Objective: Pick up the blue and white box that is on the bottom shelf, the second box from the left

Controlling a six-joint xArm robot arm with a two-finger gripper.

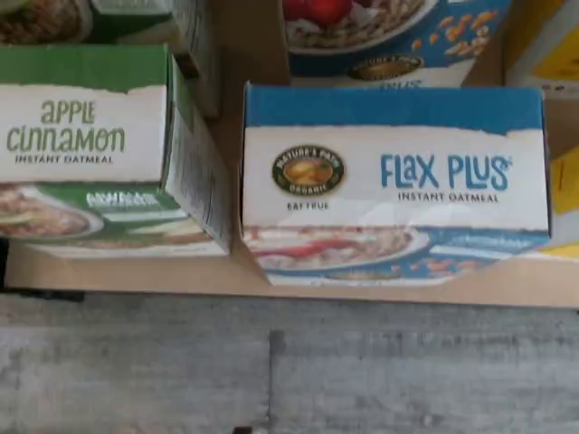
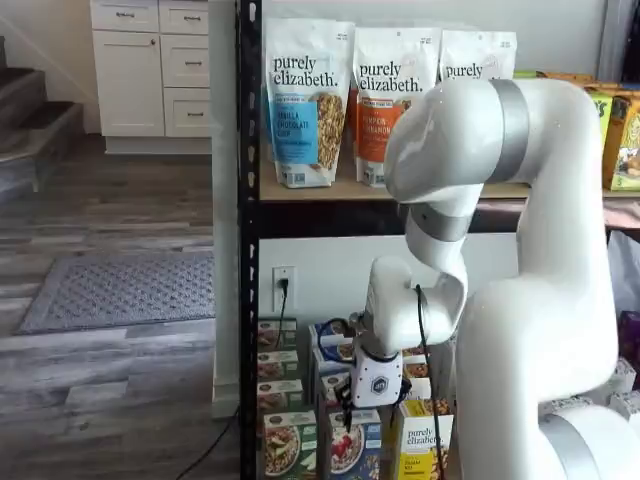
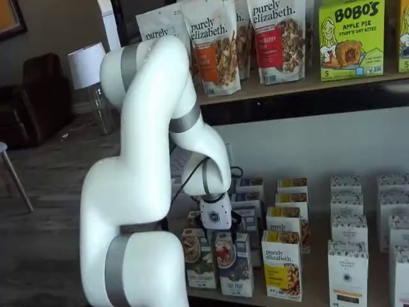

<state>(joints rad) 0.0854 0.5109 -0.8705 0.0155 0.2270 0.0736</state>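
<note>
The blue and white box (image 1: 394,181), marked "Flax Plus", fills the middle of the wrist view, seen from above with its bowl picture on the front face. It stands at the front of the bottom shelf (image 1: 118,276) in both shelf views (image 2: 355,447) (image 3: 231,262). My gripper (image 2: 347,408) hangs just above the box's top, and its white body also shows in a shelf view (image 3: 215,219). Its black fingers show only as a dark shape with a cable beside them, but they are open. Nothing is held.
A green-and-white "Apple Cinnamon" box (image 1: 86,136) (image 2: 290,445) stands close beside the blue one, and a yellow-and-white box (image 2: 420,445) (image 3: 281,265) on its other side. More boxes (image 1: 389,36) stand in rows behind. Granola bags (image 2: 305,100) fill the shelf above.
</note>
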